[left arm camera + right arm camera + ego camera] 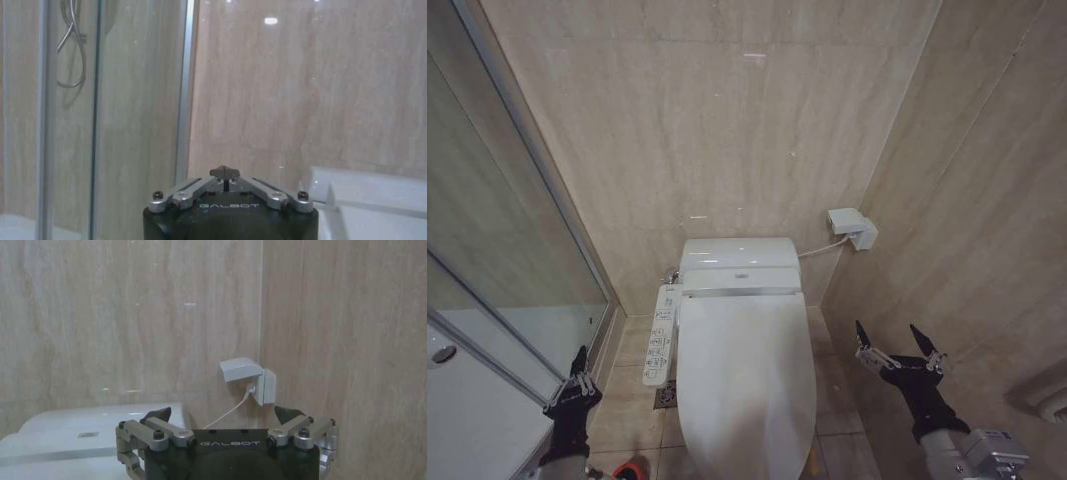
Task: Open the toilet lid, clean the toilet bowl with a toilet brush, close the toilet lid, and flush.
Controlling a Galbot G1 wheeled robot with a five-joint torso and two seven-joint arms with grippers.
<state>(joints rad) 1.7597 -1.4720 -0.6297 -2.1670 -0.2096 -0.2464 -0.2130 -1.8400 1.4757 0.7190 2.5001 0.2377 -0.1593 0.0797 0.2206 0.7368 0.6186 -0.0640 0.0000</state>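
The toilet lid point(745, 380) is a glossy white oval lying flat and shut over the toilet bowl, which is hidden beneath it. The tank housing point(739, 262) sits behind it against the back wall. My left gripper point(579, 375) hangs low to the left of the toilet, beside the shower glass, its fingers shut with nothing between them point(225, 172). My right gripper point(893, 345) is held to the right of the lid, open and empty point(223, 415). A small red cup point(630, 467) peeks in at the bottom edge beside the left arm; the toilet brush itself is hidden.
A narrow white button panel point(660, 335) runs along the toilet's left side. A glass shower partition point(517, 260) closes off the left, with a shower hose point(70, 45) behind it. A white wall box point(852, 228) with a cable sits in the right corner. Tiled walls stand close behind and on the right.
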